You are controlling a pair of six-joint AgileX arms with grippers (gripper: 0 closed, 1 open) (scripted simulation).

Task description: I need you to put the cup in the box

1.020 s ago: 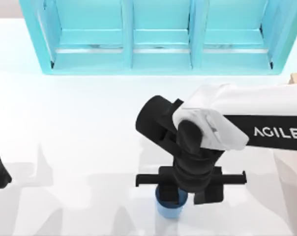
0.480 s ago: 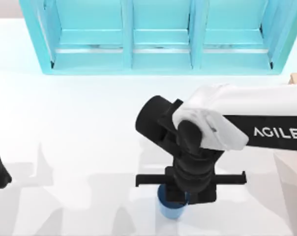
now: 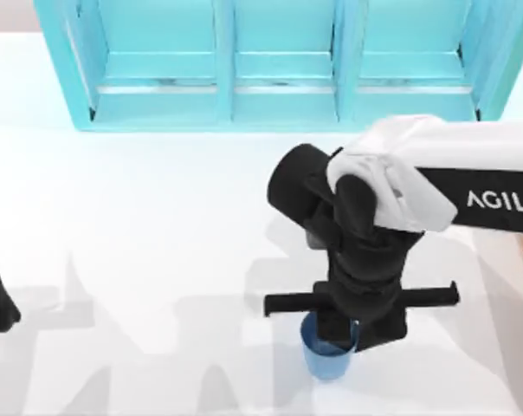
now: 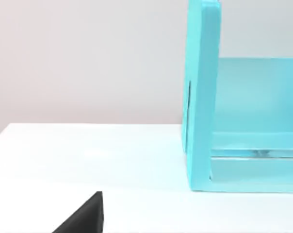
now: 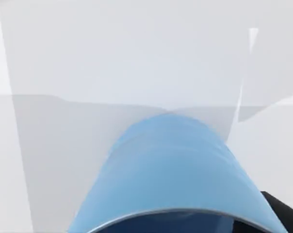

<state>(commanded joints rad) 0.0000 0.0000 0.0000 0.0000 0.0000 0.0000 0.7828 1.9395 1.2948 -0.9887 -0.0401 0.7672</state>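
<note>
Cup (image 3: pixel 328 359), small plain blue, tapered, under right gripper (image 3: pixel 338 334)

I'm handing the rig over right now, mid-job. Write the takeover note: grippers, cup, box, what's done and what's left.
Right gripper: near the table's front edge, right of centre in the top view, shut on the blue cup. The right wrist view has the cup close under the camera.
Left arm: parked at the left edge of the top view, idle.
Turquoise shelf unit: along the back of the table, not the target.
Done: the cup is grasped.
Left: carry the cup to the tan box, probably toward the top view's right side, and release it inside.
</note>
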